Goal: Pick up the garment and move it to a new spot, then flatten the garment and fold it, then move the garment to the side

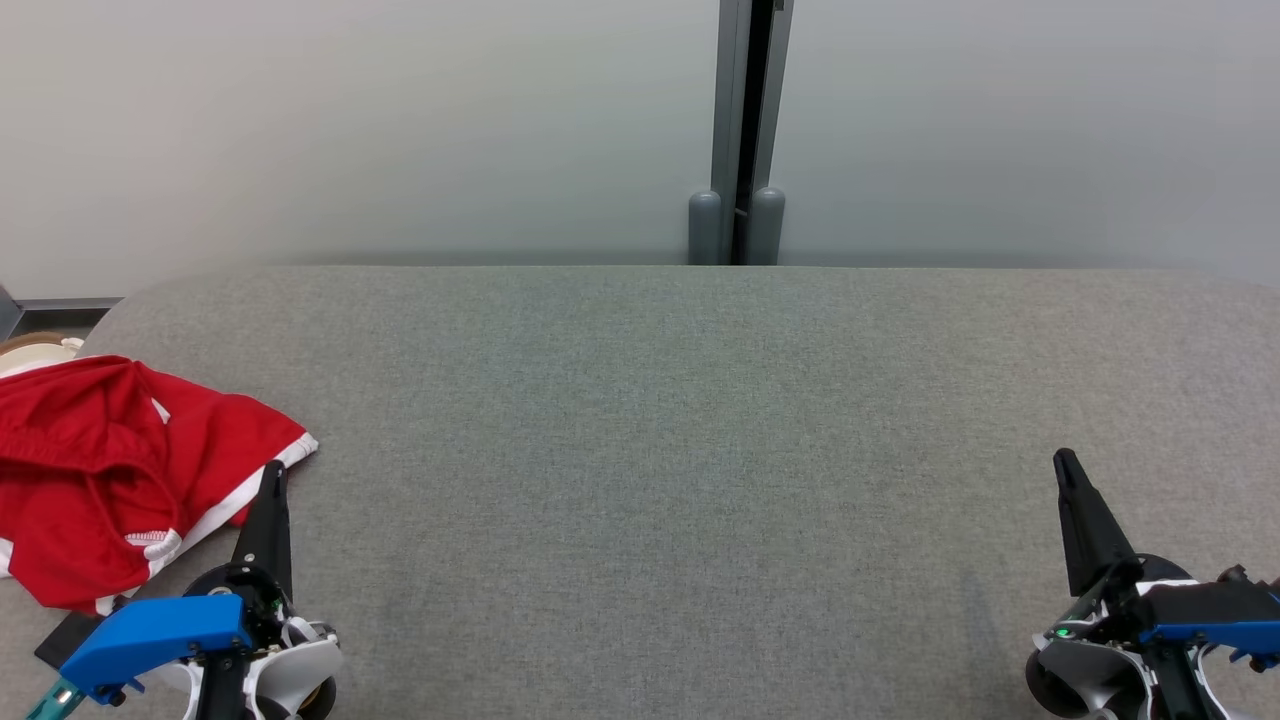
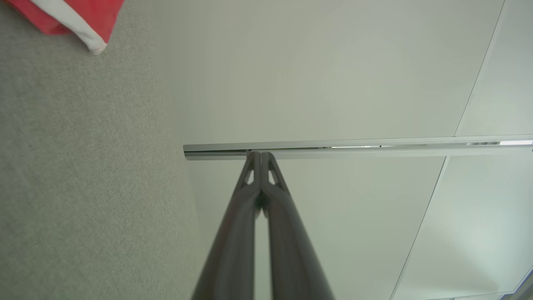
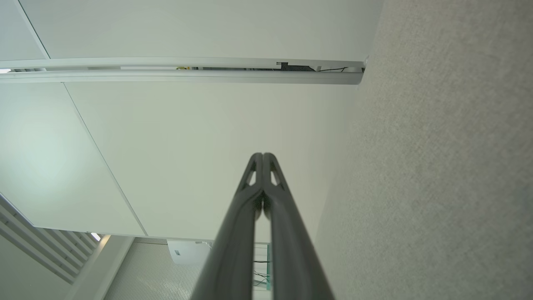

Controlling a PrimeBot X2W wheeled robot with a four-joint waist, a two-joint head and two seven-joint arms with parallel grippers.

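The garment is red with white trim and lies crumpled at the left end of the grey fabric table. One white-edged corner of the garment shows in the top left of the left wrist view. My left gripper is shut and empty, its tip just right of the garment's lower edge. In the left wrist view the left gripper has both fingers pressed together. My right gripper is shut and empty over bare table at the far right, and the right gripper shows its fingers closed tip to tip.
A pale wall with a grey vertical post stands behind the table's far edge. A round beige object peeks out behind the garment at the left edge. Wide bare table surface lies between the two grippers.
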